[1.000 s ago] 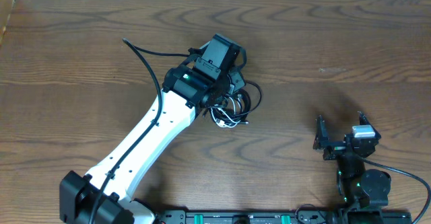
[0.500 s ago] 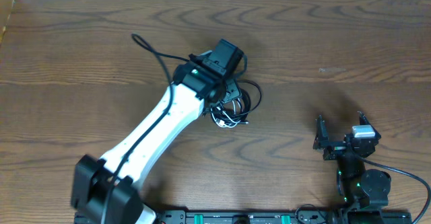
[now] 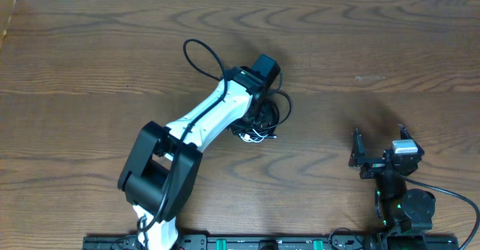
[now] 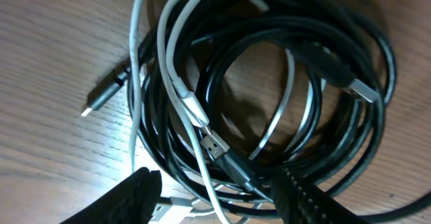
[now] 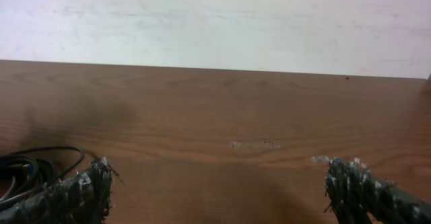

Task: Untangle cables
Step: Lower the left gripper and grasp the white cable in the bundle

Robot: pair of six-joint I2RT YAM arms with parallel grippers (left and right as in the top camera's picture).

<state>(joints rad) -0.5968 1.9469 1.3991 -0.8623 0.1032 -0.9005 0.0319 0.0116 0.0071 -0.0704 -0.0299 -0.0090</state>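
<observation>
item: cables (image 3: pixel 264 121), two black, one white, wound together at middle of surface (image 3: pixel 390 40). my left tool (image 4: pixel 215 198) half open, straddling bundle edge, nothing pinched; i judge it is choosing a strand. right tool (image 5: pixel 219 190) fully open, empty, parked well apart.

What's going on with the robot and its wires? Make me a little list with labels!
cables: black and white cords, all in one tangled pile
table: brown wood, the pile lies on it
left fingers: open, over the pile
right fingers: open, empty, away from the pile
untangled: not yet
</observation>
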